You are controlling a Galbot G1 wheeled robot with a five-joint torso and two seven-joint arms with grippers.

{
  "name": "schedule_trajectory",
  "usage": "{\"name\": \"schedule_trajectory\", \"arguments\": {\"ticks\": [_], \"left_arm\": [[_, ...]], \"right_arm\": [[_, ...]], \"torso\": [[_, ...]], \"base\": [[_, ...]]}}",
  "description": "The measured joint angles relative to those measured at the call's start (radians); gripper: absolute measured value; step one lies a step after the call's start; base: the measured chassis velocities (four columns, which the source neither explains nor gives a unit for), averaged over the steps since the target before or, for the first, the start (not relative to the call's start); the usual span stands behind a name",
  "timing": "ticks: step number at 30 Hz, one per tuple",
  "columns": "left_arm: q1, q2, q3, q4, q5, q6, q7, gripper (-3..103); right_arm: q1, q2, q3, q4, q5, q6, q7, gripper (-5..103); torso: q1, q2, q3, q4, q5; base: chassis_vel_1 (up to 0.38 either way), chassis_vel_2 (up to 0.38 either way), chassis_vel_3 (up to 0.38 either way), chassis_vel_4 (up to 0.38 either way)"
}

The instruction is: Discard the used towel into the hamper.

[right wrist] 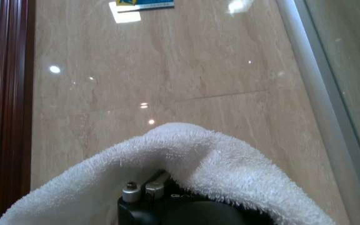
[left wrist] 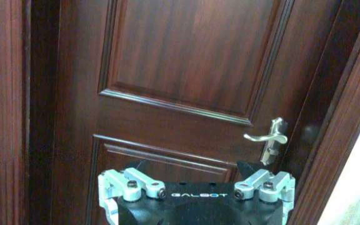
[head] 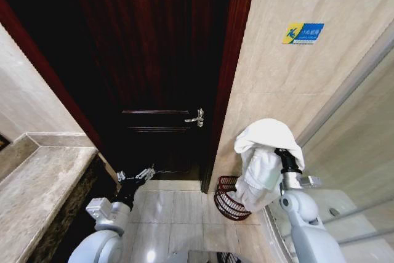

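At lower right of the head view, a white towel (head: 266, 152) is draped over the raised right gripper (head: 284, 152), whose fingers are nearly closed on the cloth; the hamper (head: 229, 199) stands just below it on the floor. At lower left, the left gripper (head: 136, 175), marked "GALBOT", is held wide open and empty toward the dark wooden door (head: 154, 60). A blue-and-yellow wall sign (head: 303, 32) is seen at upper right, its writing illegible.

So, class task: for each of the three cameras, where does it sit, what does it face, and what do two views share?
Head view: high on the robot, looking down at the door, towel, hamper; both arms show.
Left wrist view: behind the left gripper, facing the door and door handle.
Right wrist view: behind the right gripper, facing the marble wall.
Shared: head and left wrist show the handle.
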Motion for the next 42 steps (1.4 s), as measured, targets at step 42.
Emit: {"name": "schedule_trajectory", "arguments": {"ticks": [42], "left_arm": [[0.000,0.000,0.000,0.000,0.000,0.000,0.000,97]], "right_arm": [[0.010,0.040,-0.103,-0.462,0.047,-0.022,-0.129,12]], "torso": [[0.000,0.000,0.000,0.0001,0.0000]], "base": [[0.000,0.000,0.000,0.000]]}}
